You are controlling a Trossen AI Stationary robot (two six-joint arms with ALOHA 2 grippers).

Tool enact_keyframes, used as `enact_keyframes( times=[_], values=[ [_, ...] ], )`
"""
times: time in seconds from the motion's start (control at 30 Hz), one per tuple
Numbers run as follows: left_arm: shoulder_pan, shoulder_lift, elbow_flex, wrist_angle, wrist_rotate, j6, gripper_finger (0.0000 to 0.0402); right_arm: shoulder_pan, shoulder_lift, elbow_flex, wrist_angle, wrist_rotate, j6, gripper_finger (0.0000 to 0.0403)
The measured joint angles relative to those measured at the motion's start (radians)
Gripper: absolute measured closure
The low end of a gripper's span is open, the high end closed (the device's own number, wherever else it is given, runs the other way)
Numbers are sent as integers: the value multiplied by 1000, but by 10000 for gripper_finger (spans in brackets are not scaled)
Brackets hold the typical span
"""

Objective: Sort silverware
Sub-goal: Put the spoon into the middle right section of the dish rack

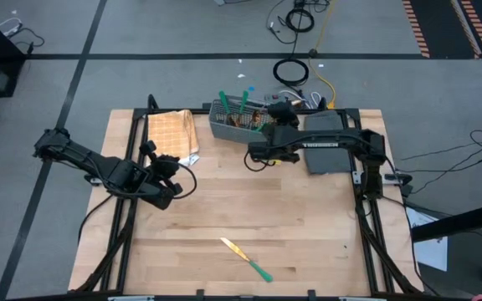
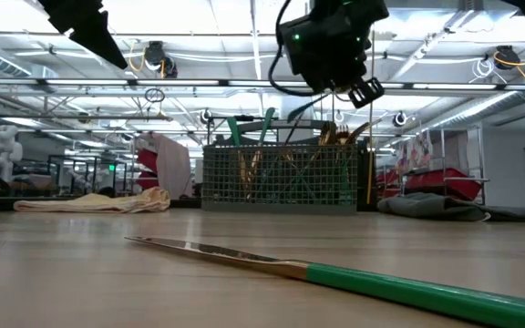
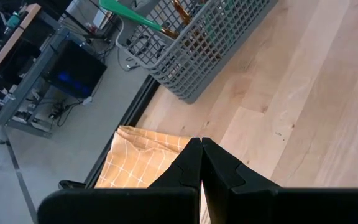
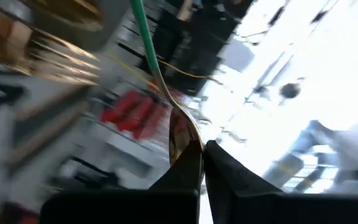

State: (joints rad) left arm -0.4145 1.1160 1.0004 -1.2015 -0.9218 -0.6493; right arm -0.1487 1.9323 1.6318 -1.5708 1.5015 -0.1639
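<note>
My right gripper (image 4: 202, 152) is up by the right end of the grey cutlery basket (image 1: 237, 121), shut on a spoon (image 4: 157, 68) with a gold head and a slim green handle. The basket holds several pieces of silverware standing upright (image 2: 262, 155). One knife (image 1: 245, 259) with a gold blade and a green handle lies flat on the table near the front edge. My left gripper (image 3: 201, 155) is shut and holds nothing. It hangs above the table's left half, next to the tan checked cloth (image 1: 172, 134). My right gripper pinches the spoon's gold head (image 4: 178, 134) between its two shut fingers. The green handle sticks out past the fingertips, away from the gripper. The spoon is lifted clear of the table. The view is blurred, and how far back it reaches does not show.
The basket (image 2: 281, 178) stands at the far middle of the wooden table (image 1: 308, 217), with the cloth (image 2: 94, 202) lying to its left. A dark grey pad (image 1: 325, 142) lies under the right arm. Bare wood stretches between the two arms and the knife (image 2: 290, 266).
</note>
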Motion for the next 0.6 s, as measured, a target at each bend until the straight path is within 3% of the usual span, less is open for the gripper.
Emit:
enact_keyframes(
  times=[0.1, 0.33, 0.6],
  values=[
    [0, 0, 0, 6, 0, 1, 393, -13, 7, 0, 17, 70, -114, 403],
    [0, 0, 0, 20, -16, 1, 393, -74, 9, 0, 62, 67, -269, 403],
    [0, 0, 0, 21, -25, 0, 393, -130, 8, 0, 259, 60, -493, 403]
  ],
)
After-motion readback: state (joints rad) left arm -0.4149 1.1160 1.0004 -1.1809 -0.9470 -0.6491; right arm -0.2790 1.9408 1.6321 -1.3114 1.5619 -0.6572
